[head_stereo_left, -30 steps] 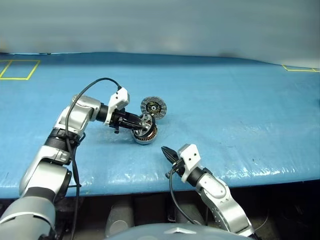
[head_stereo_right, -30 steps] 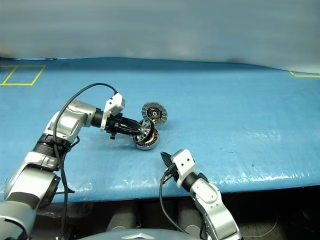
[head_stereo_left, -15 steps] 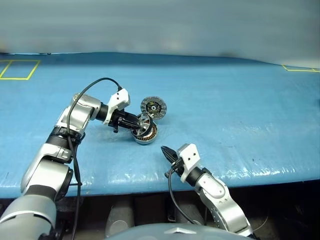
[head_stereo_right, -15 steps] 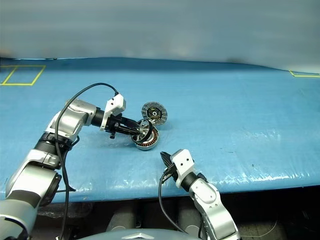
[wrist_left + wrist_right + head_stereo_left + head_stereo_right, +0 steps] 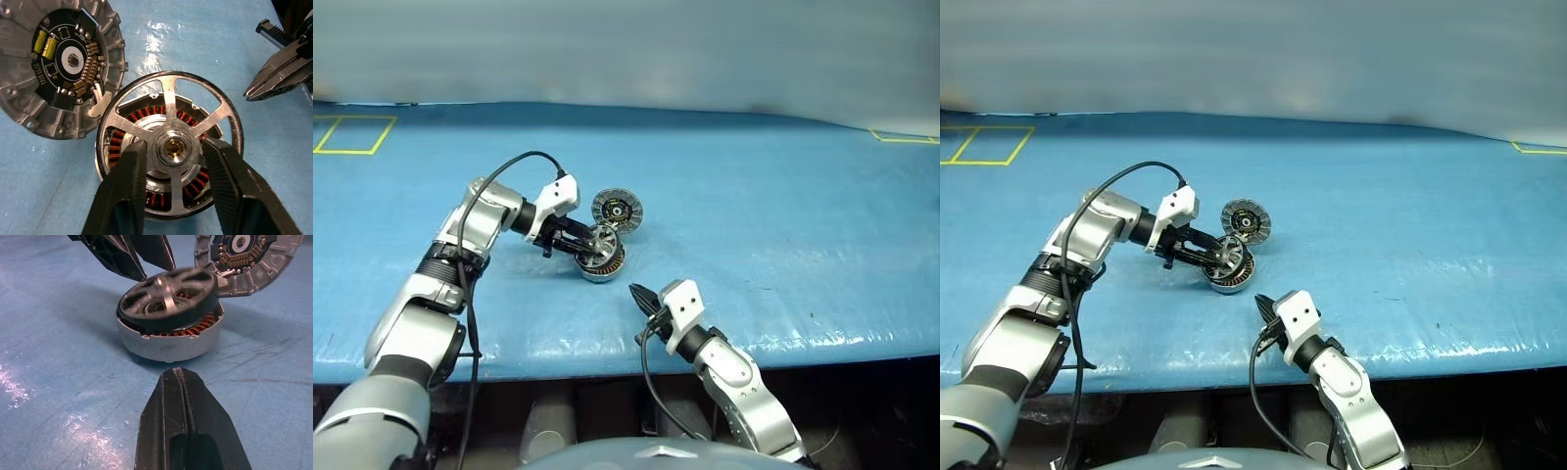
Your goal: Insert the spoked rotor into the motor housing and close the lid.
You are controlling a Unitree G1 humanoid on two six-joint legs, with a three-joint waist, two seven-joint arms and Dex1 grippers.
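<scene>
The rotor (image 5: pixel 172 147) is laid tilted on the housing (image 5: pixel 168 340), not yet seated. The left gripper (image 5: pixel 171 169) is spread loosely about its hub; the right gripper (image 5: pixel 178 382) is closed, empty. The lid (image 5: pixel 58 73) is propped against the housing, unfitted.

The lid (image 5: pixel 58 73) runs off the left wrist view's edge (its far rim unseen).

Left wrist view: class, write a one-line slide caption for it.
Open left claw straddles the hub of the spoked rotor, tilted on the motor housing; lid leans beside it.
</scene>
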